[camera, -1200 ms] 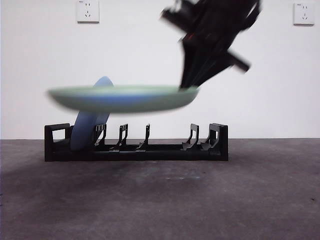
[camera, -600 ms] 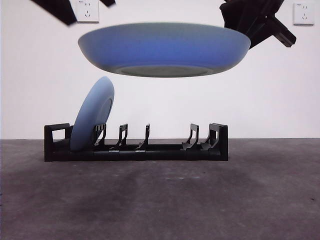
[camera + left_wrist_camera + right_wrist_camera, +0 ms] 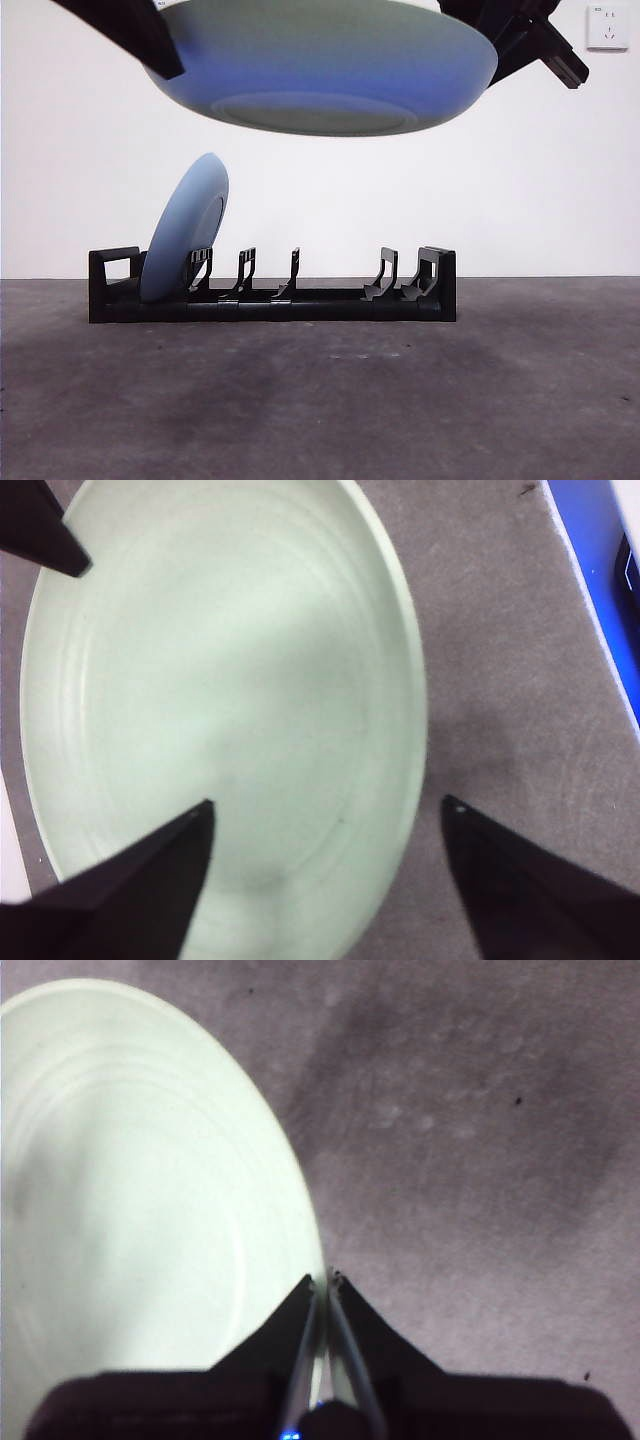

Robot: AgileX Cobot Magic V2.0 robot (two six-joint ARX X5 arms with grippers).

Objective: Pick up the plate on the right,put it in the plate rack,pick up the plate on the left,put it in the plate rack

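A plate [image 3: 320, 75], pale green inside and blue underneath, hangs high above the table, its underside tipped toward the front camera. My right gripper [image 3: 326, 1282] is shut on the plate's [image 3: 130, 1210] rim and shows as the dark arm at the top right [image 3: 500, 35]. My left gripper [image 3: 328, 802] is open at the plate's [image 3: 220, 680] other side, one jaw over the plate and one outside the rim; in the front view it is the black tip at the top left [image 3: 135, 35]. Below, the plate rack [image 3: 330, 300] holds a second blue plate [image 3: 185, 235] leaning in its left slot.
The rack stands on a dark grey table [image 3: 320, 400] in front of a white wall with a socket [image 3: 608, 25]. A blue object with a white edge [image 3: 600, 570] lies on the table at the side of the left wrist view.
The held plate has risen from just above the rack to the top of the view, its underside tipping forward. The left gripper has come in at the plate's left rim.
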